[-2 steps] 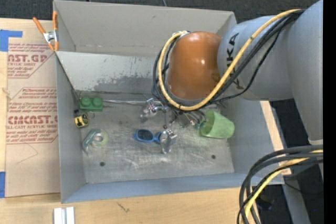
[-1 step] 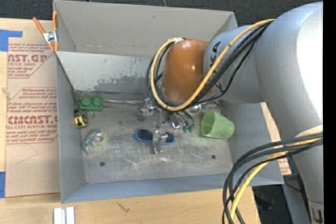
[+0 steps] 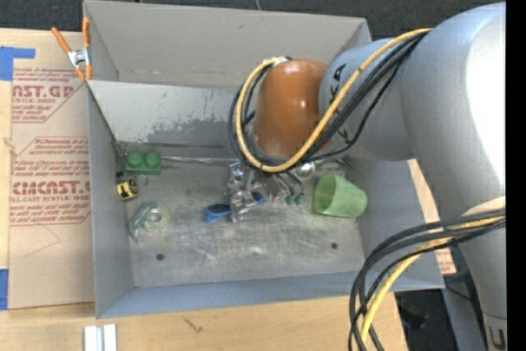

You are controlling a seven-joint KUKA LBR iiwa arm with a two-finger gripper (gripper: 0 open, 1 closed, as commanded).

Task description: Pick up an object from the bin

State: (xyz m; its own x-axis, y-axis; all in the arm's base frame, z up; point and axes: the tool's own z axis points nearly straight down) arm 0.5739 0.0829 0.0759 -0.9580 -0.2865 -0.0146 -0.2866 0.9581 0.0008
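My gripper (image 3: 244, 197) hangs low over the middle of the bin floor, under the orange wrist cover. Just left of its fingertips a small blue piece (image 3: 217, 214) lies on the floor, touching or nearly touching them. A light green cup (image 3: 338, 196) lies on its side to the gripper's right, its mouth turned toward the gripper.
At the bin's left lie a green toy brick (image 3: 143, 162), a small yellow and black tape measure (image 3: 126, 190) and a clear tape roll (image 3: 149, 219). The arm and its cables cover the bin's right back part.
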